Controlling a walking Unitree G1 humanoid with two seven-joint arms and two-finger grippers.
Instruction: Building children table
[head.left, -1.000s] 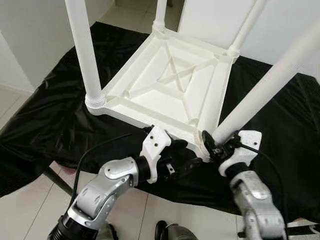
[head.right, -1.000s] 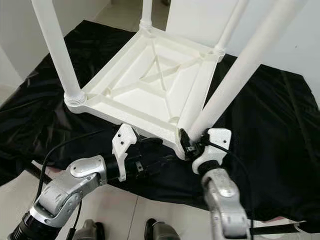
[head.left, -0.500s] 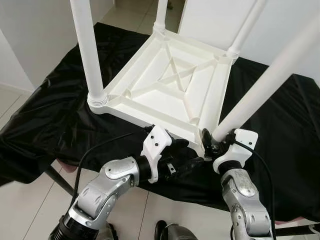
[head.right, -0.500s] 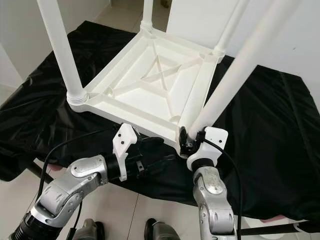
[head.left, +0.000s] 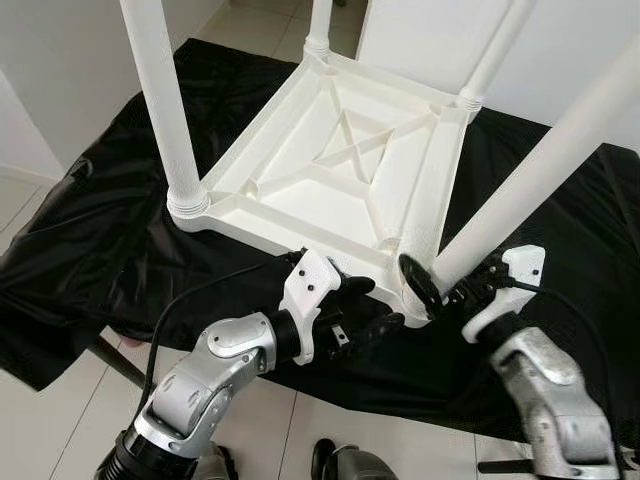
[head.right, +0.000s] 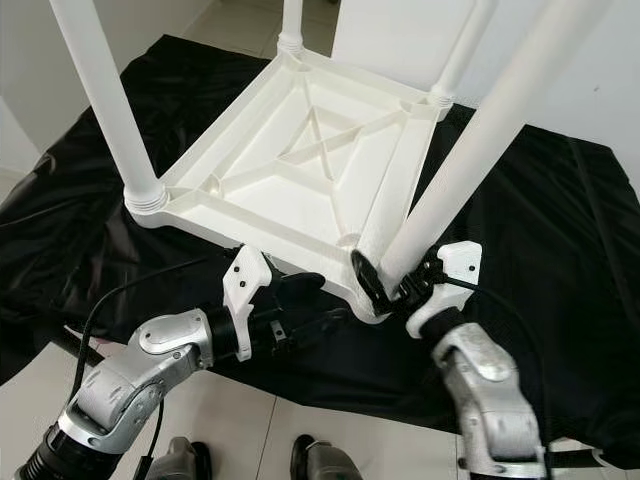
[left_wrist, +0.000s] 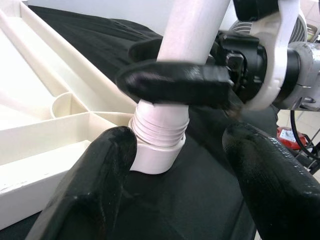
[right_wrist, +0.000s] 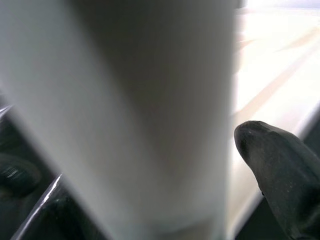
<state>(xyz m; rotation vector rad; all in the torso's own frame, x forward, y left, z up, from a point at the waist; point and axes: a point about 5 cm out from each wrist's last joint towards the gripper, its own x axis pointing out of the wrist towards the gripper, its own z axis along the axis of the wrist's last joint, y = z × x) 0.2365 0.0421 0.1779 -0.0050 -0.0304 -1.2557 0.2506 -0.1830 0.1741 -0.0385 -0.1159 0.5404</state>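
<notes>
Screwing the near leg (head.left: 540, 180) into the upturned children's table (head.left: 340, 160) on the black-draped desk (head.left: 90, 230): my right end effector (head.left: 440, 290) clasps its base, left end effector (head.left: 355, 310) agape beside the socket; next, another twist.

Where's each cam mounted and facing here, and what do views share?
Left eye view: head, looking down at the upturned white plastic table on black cloth; both silver arms show.
Right eye view: same head, same scene, slightly offset.
Left wrist view: along the left gripper, fingers open beside the threaded base of the near white leg; right gripper clamps it.
Right wrist view: pressed against that leg, blurred; one black fingertip.
Shared: the near leg.
</notes>
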